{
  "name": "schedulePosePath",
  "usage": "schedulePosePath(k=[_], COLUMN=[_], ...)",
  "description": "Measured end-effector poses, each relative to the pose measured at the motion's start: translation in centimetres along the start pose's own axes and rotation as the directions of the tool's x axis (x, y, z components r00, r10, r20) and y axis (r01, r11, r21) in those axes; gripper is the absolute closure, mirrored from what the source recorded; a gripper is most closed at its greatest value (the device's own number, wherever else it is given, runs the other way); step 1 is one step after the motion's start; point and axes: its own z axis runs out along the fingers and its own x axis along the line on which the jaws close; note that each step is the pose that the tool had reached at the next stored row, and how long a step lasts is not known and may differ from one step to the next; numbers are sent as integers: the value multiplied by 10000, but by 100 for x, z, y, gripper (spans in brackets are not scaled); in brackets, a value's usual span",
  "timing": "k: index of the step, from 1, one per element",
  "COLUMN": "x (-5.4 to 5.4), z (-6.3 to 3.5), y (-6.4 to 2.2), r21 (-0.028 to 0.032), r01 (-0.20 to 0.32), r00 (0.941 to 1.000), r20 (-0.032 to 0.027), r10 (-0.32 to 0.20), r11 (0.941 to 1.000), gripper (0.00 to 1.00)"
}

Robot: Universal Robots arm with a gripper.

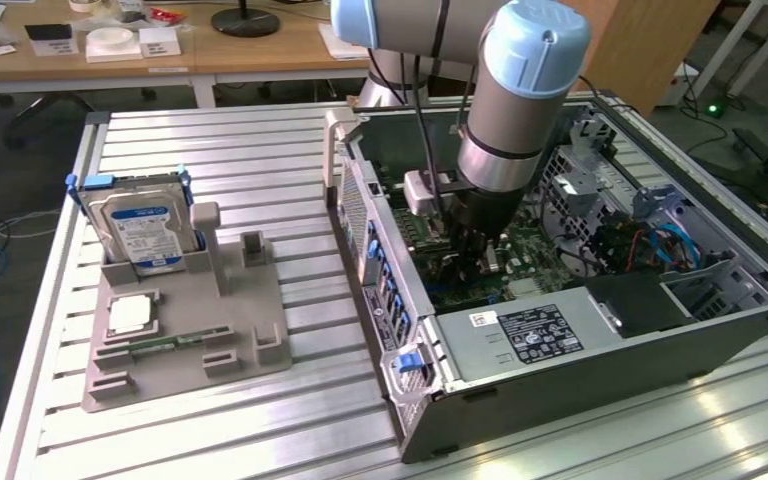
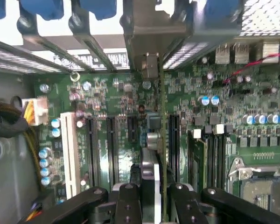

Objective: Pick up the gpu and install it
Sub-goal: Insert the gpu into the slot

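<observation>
In the wrist view the gpu [image 2: 161,130] is seen edge-on as a thin dark card over the green motherboard [image 2: 116,93]. Its pale metal bracket [image 2: 150,63] points at the case's rear slot openings. My gripper [image 2: 154,193] is shut on the card's near end, with black fingers [image 2: 126,200] on either side. The card stands between two black expansion slots [image 2: 111,149]; whether it is seated in one I cannot tell. In the exterior view my gripper [image 1: 480,250] reaches down inside the open computer case [image 1: 398,300], close to the board.
A power supply [image 1: 524,335] fills the case's near corner, and drive cages with blue cables [image 1: 671,240] stand at the exterior view's right. On the slatted table, a grey holder [image 1: 184,330] carries a silver hard drive [image 1: 144,225] and a green memory stick [image 1: 157,345].
</observation>
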Motion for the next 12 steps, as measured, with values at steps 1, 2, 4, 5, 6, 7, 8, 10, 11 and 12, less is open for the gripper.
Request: schedulePosePath(k=[1, 2, 4, 5, 6, 7, 8, 10, 11, 12], x=[0, 1, 1, 1, 1, 1, 1, 1, 1, 0], z=[-1, -1, 0, 0, 1, 1, 1, 1, 1, 1], y=[0, 0, 1, 1, 1, 1, 0, 1, 0, 1], r21=[-3, -3, -4, -4, -4, -3, -3, -3, -3, -3], r01=[0, 0, 0, 0, 0, 0, 0, 0, 1, 0], r00=[10000, 10000, 10000, 10000, 10000, 10000, 10000, 10000, 10000, 10000], r20=[-4, -6, -9, -9, -9, -8, -8, -7, -7, -7], r10=[0, 0, 0, 0, 0, 0, 0, 0, -1, 0], r11=[10000, 10000, 10000, 10000, 10000, 10000, 10000, 10000, 10000, 10000], gripper=[72, 72, 72, 72, 72, 72, 72, 72, 72, 72])
